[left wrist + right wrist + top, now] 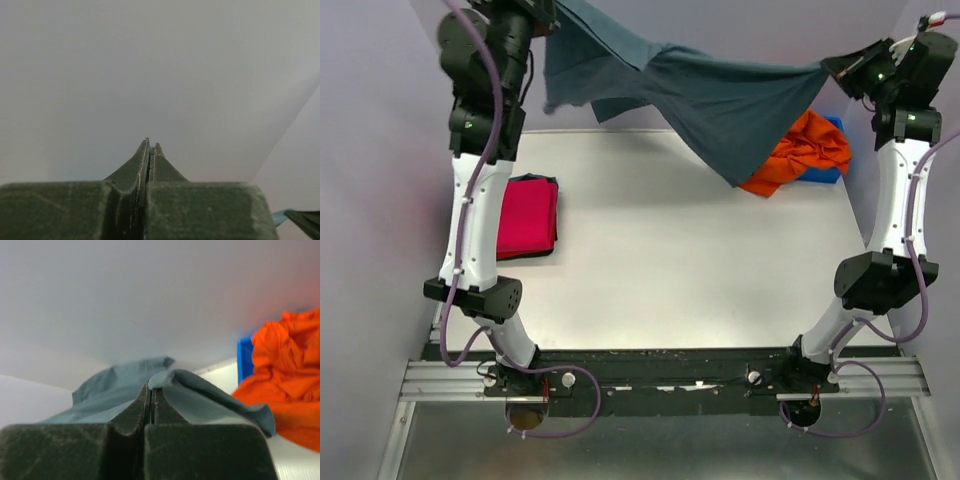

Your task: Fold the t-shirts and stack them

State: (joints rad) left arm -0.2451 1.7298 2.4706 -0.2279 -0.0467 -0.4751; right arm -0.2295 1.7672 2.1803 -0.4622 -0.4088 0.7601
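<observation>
A slate grey-blue t-shirt [720, 95] hangs stretched in the air over the back of the table, held between both raised arms. My left gripper [548, 22] is shut on its left end; in the left wrist view the gripper [151, 145] shows closed jaws, with only a sliver of the cloth [280, 216] at the lower right. My right gripper [835, 68] is shut on the right end, and a fold of the shirt [120, 385] bulges over the tips of the gripper [152, 389]. A magenta-red t-shirt [525, 215] lies folded at the left. A bright orange t-shirt [810, 150] [290, 370] lies crumpled at the back right.
The orange shirt rests in a blue plastic bin [833, 170] [244, 360] at the table's back right corner. The white table [680, 270] runs between the two arm bases. A pale wall stands close behind the raised grippers.
</observation>
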